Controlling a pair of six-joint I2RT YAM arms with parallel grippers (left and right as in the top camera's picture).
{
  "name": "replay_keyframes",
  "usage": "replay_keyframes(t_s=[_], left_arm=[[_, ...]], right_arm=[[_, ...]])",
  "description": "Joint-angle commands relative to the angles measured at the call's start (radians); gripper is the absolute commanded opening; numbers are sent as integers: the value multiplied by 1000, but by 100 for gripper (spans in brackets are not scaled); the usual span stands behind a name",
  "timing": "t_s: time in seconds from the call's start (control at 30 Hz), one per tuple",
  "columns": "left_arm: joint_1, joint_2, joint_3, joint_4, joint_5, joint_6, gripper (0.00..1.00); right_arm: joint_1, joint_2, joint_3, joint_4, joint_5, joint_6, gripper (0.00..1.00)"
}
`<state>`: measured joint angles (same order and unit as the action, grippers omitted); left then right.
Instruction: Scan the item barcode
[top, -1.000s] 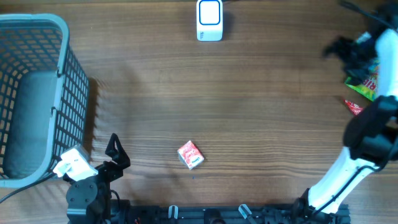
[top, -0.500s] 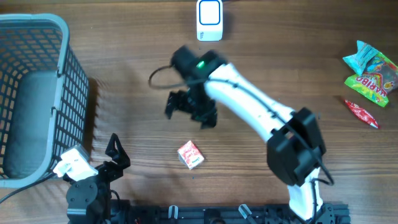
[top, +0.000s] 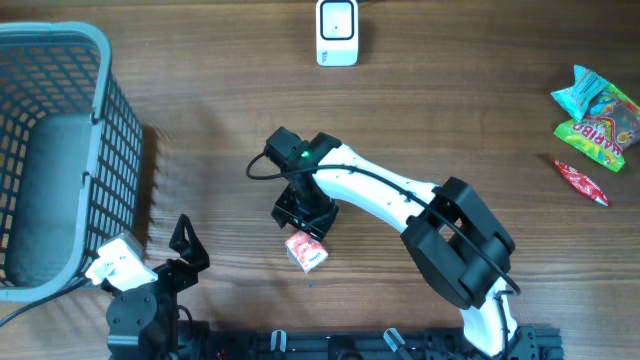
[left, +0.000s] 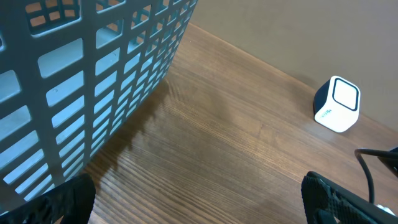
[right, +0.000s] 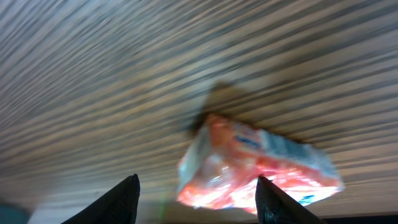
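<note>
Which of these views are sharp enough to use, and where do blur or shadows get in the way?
Right wrist: heavily smeared, the wood grain streaked, the packet soft with no readable print and a dark shadow at its upper edge. Left wrist: crisp on the basket and scanner, with the basket's shadow falling on the table. Overhead: sharp and evenly lit.

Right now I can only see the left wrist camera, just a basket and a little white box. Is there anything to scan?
Observer: Yes, a small red packet lies on the table, near the front middle.
Operator: Is anybody grabbing it?
Observer: The right end effector is right over it with its fingers apart. I see no grip yet.
Operator: Are there more snacks?
Observer: Some snack bags lie at the far right edge.
</note>
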<state>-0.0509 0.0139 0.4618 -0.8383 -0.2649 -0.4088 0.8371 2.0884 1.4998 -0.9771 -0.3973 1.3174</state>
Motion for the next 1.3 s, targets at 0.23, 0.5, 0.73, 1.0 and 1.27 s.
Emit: replay_keyframes(t_s=[0.23,0.5,0.73,1.0,1.27], left_arm=[[-3,-6,-4,3,-10,11,100],[-3,-6,-4,3,-10,11,100],[-3,-6,-4,3,-10,11,100],[-3,-6,-4,3,-10,11,100],[-3,-6,-4,3,-10,11,100]], right_arm=[[45,0,-44,3,-11,49,51],[50,52,-73,109,32,71,5],[-178,8,-12,99,24,234,4],[-378,-89,-12,340,-184,295,100],[-404,-282,-12,321,247,-237,24]])
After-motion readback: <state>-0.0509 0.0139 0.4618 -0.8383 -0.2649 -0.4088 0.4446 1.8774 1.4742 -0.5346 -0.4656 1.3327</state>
